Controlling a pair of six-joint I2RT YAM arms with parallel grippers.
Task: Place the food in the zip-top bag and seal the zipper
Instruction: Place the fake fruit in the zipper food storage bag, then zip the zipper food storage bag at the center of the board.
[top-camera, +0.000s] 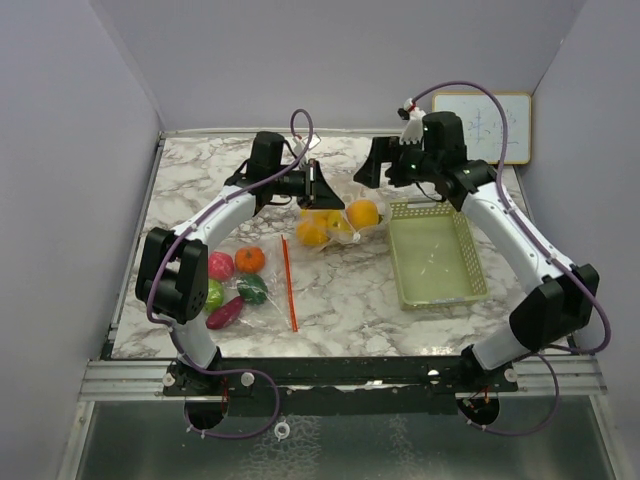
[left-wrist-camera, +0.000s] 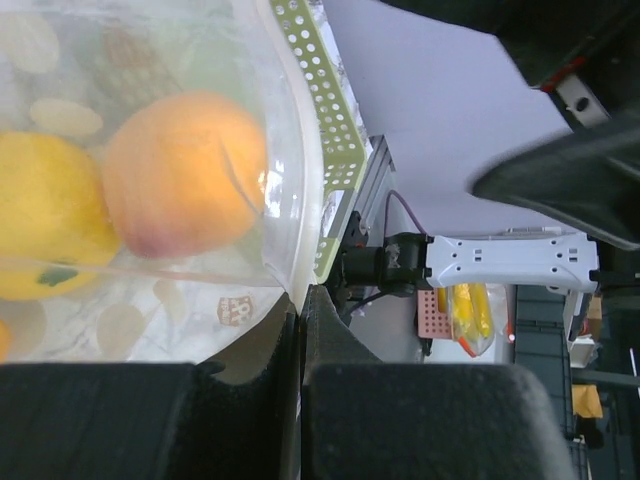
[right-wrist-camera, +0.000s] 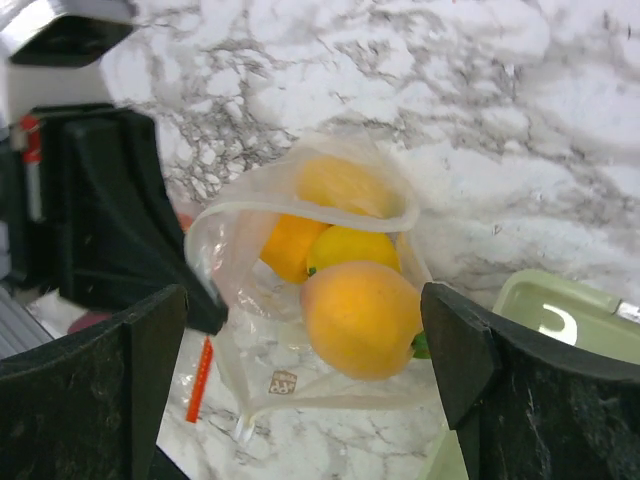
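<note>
1. Bag. The clear zip-top plastic bag (top-camera: 338, 222) lies on the white marble-patterned table (top-camera: 360, 290), just beyond centre toward 12 o'clock. Its mouth is held open and the zipper is not sealed.

2. Food loaded. About four round glossy orange and yellow toy fruits (right-wrist-camera: 360, 318) are seen inside the bag.

3. Food in another clear bag. Five pieces lie at the table's 8 o'clock, well apart from the bag: a pink-red toy fruit (top-camera: 220, 265), an orange toy fruit (top-camera: 250, 259), a dark green toy vegetable (top-camera: 252, 290), a light green toy fruit (top-camera: 212, 295) and a purple-red toy vegetable (top-camera: 225, 313).

4. Left gripper (left-wrist-camera: 300, 310). The jaws are together, clamped on the bag's rim film at the bag's 11 o'clock.

5. Right gripper (top-camera: 378, 168). The jaws are spread wide and nothing is held. It is poised over the bag at 1 o'clock.

6. Other. A pale green perforated plastic basket (top-camera: 470, 262) stands at the bag's 3 o'clock.

7. Progress. The task is judged well over half done. The open bag's zipper is still to be closed.
</note>
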